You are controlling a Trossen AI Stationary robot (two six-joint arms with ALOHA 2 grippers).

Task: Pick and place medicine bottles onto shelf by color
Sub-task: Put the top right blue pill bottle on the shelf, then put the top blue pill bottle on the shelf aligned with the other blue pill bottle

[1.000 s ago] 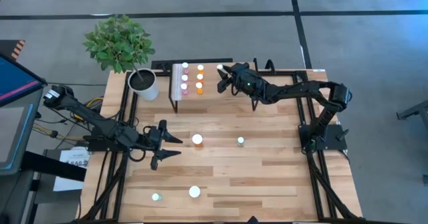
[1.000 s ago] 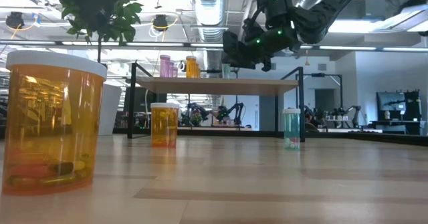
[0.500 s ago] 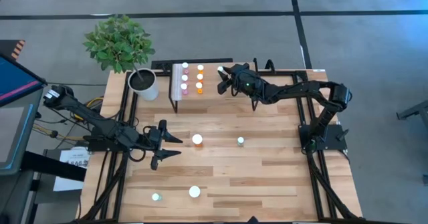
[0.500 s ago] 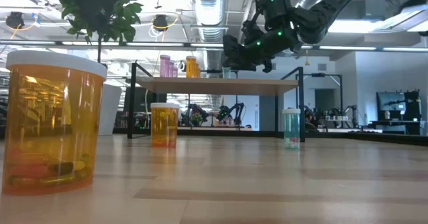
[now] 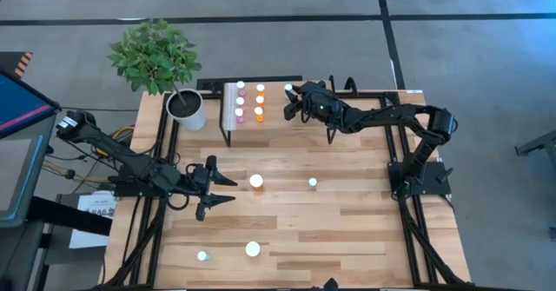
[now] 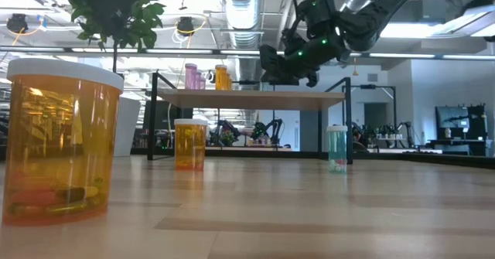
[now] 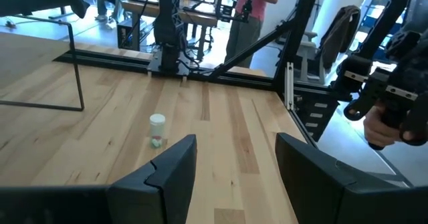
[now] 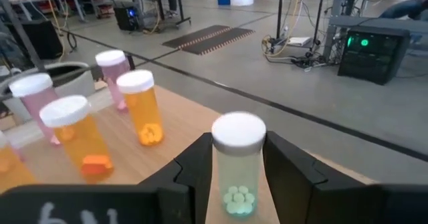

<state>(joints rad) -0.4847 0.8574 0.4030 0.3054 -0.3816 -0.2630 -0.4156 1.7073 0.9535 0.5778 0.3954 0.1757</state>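
right gripper [image 8: 238, 177]: over the shelf's 3 o'clock end; fingers closed against both sides of a teal-green bottle [image 8: 237, 165] with a white cap, pale pills in its bottom. Same gripper in high view [image 5: 291, 102].
left gripper [image 5: 219, 188]: about 9 o'clock of table centre, high over the wood; fingers spread apart, nothing between them. In its own wrist view [image 7: 231, 164] only bare table shows in the gap.
shelf [image 5: 271, 117]: 1, at 12 o'clock on the table, wood top on thin black legs; low view shows it raised [image 6: 247, 99].
bottles on shelf: 6 counted from above, in two columns of three. Column toward 9 o'clock pink, e.g. [image 5: 241, 101]; column beside it orange, e.g. [image 5: 259, 100]. Right wrist view shows only 2 pink and 2 whole orange; nearest orange [image 8: 78, 134].
held bottle: 1, teal-green, at the shelf's 3 o'clock end, apart from the orange column; whether it touches the shelf top I can't tell.
bottles on table: 4. Large orange white-capped [image 5: 256, 181] near centre, just 3 o'clock of the left gripper. Small teal one [image 5: 313, 184] at 3 o'clock of that. Second large white-capped one [image 5: 253, 248] at 6 o'clock. Small teal one [image 5: 202, 256] at 7 o'clock.
plant pot [image 5: 188, 109]: 1, white, leafy plant, at 11 o'clock, just beside the shelf.
person [image 7: 249, 13]: 1, standing beyond the table's far edge in the left wrist view.
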